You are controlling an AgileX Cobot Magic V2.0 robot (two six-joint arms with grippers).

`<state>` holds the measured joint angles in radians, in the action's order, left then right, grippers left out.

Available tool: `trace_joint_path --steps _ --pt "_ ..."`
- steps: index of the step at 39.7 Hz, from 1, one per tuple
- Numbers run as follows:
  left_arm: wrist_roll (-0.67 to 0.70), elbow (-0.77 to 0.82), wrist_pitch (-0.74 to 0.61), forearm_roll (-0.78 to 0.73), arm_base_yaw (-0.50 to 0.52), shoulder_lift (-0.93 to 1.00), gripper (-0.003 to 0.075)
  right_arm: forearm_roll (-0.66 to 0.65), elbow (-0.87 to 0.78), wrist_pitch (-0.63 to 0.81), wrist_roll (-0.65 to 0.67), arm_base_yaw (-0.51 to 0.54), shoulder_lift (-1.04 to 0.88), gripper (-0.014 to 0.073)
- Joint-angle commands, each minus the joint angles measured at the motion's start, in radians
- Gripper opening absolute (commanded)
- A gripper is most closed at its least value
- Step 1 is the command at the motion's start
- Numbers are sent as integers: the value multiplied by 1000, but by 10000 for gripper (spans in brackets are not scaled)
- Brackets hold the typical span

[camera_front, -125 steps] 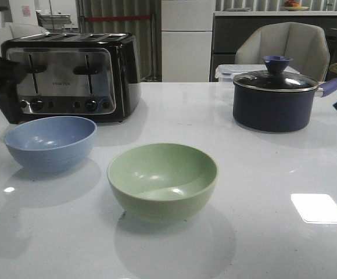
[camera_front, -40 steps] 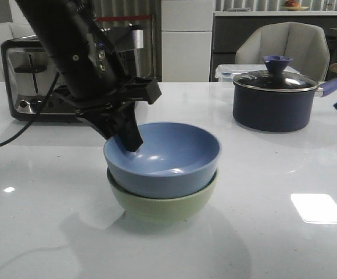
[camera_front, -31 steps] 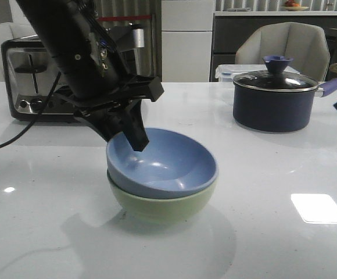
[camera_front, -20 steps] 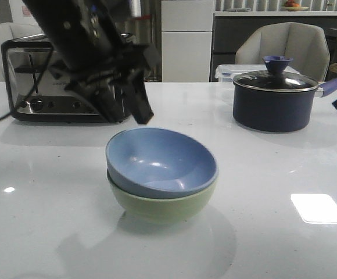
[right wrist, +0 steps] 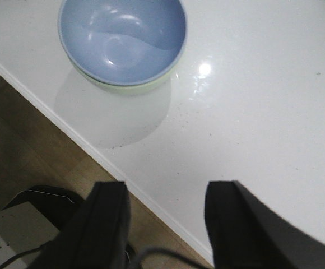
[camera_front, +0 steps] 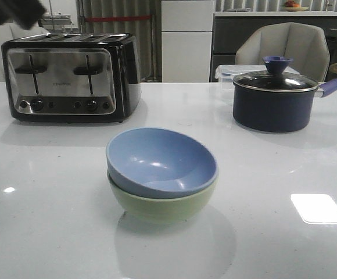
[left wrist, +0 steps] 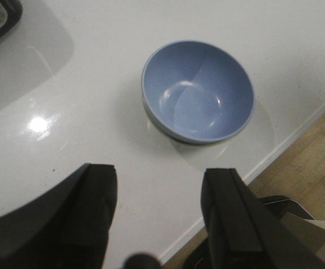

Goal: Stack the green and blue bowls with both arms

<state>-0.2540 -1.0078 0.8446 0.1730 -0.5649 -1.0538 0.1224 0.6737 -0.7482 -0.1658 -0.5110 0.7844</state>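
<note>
The dusty blue bowl point(camera_front: 160, 161) sits nested inside the sage green bowl point(camera_front: 162, 205) near the middle front of the white table point(camera_front: 273, 174). Only the green bowl's lower wall shows under the blue rim. The stack also shows in the left wrist view point(left wrist: 198, 91) and in the right wrist view point(right wrist: 122, 39). My left gripper point(left wrist: 161, 188) is open and empty, raised well above the table and away from the bowls. My right gripper point(right wrist: 165, 196) is open and empty, high over the table's front edge. In the front view only a dark bit of the left arm point(camera_front: 14, 11) shows at the top left.
A black and chrome toaster point(camera_front: 70, 75) stands at the back left. A dark navy saucepan with a lid point(camera_front: 276, 99) stands at the back right. A chair point(camera_front: 282, 49) is behind the table. The table's front edge point(right wrist: 129, 182) and wooden floor show in both wrist views.
The left arm let go of the blue bowl in the green bowl, then lifted up and away to the left, almost out of the front view. The bowls stay stacked.
</note>
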Motion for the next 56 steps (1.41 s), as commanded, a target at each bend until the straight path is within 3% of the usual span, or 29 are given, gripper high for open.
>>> trace_joint_path --steps 1,9,17,25,31,56 --pt "55 61 -49 -27 -1 145 416 -3 25 11 10 9 -35 433" --pt "103 215 -109 -72 -1 360 416 46 25 -5 10 9 -81 433" --pt "103 280 -174 -72 -1 445 410 62 25 9 10 9 -82 409" --pt "103 280 -175 -72 -1 445 240 62 25 11 7 9 -82 132" --pt "103 280 -181 -72 -1 445 89 61 25 11 6 9 -82 14" --pt "103 280 -181 -47 -1 445 98 62 25 -57 6 9 -82 19"
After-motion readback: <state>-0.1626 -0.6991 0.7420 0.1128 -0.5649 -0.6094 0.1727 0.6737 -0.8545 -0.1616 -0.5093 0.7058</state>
